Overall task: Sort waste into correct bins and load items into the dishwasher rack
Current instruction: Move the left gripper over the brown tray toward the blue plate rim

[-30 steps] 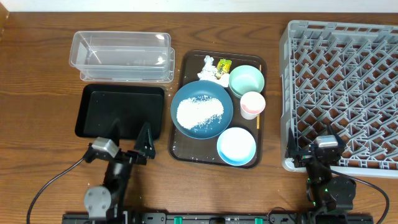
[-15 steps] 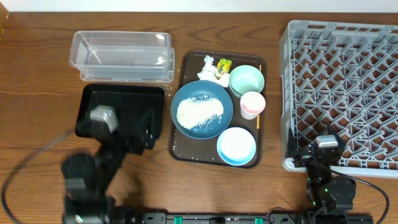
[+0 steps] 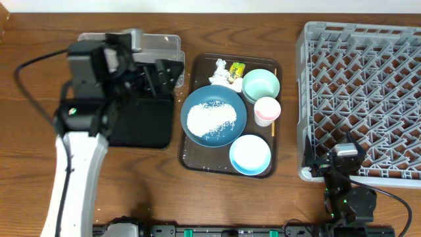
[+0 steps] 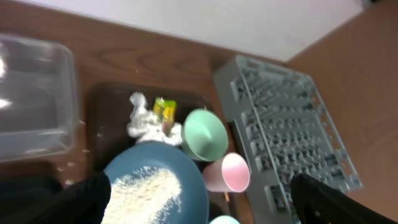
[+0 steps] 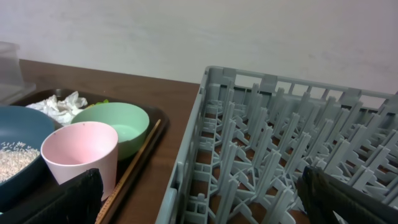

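Observation:
The dark-blue plate (image 3: 231, 100) holds the white rice (image 3: 211, 118) on a dark-brown serving tray (image 3: 186, 158). Behind it lie the tissue wad (image 3: 220, 74) and the yellow-green wrapper (image 3: 236, 70). The mint-green bowl (image 3: 260, 85), pink cup (image 3: 267, 110), light-blue bowl (image 3: 250, 155) and wooden stick (image 3: 273, 128) are on the same tray. My left gripper (image 3: 161, 76) is open and empty, raised over the black tray (image 3: 141, 125) and clear tub (image 3: 161, 45), left of the plate (image 4: 193, 180). My right gripper (image 3: 337, 161) is open and empty at the grey rack's (image 3: 368, 99) front left corner.
My left arm covers much of the clear tub and the back of the black tray. The rack (image 5: 261, 143) fills the right side of the table. The pink cup (image 5: 79, 152) and mint bowl (image 5: 118, 127) stand just left of the rack.
My left arm has lifted from the table's front edge and swung back over the black tray and clear tub. The right arm has not moved.

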### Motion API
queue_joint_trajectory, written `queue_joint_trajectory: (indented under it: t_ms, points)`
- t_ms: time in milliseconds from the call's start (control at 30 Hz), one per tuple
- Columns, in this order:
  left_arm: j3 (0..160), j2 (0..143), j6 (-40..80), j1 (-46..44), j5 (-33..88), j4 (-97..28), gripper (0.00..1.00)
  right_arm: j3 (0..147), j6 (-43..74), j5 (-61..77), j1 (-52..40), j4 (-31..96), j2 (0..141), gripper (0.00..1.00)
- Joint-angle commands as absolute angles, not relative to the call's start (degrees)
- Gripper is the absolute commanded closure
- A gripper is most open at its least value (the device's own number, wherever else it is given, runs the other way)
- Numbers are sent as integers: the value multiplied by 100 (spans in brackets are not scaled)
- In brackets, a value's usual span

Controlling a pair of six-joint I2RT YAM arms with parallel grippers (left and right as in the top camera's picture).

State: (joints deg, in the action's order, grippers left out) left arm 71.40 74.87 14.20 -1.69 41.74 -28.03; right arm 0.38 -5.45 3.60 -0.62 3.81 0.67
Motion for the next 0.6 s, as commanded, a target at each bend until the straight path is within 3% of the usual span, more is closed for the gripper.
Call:
queue_joint_trajectory:
  t_ms: [0,267,567]
  points:
    - [7360,7771,1516,-891,3142,-3039,6,32,-521,342,-115,408,27,1]
    - [8086,8661,1402,-3258,-926,-3850,5,32,-521,342,-115,408,27,1]
    - [8230,9358,1678,-3653,-794,-3553,5,32,-521,342,-115,408,27,1]
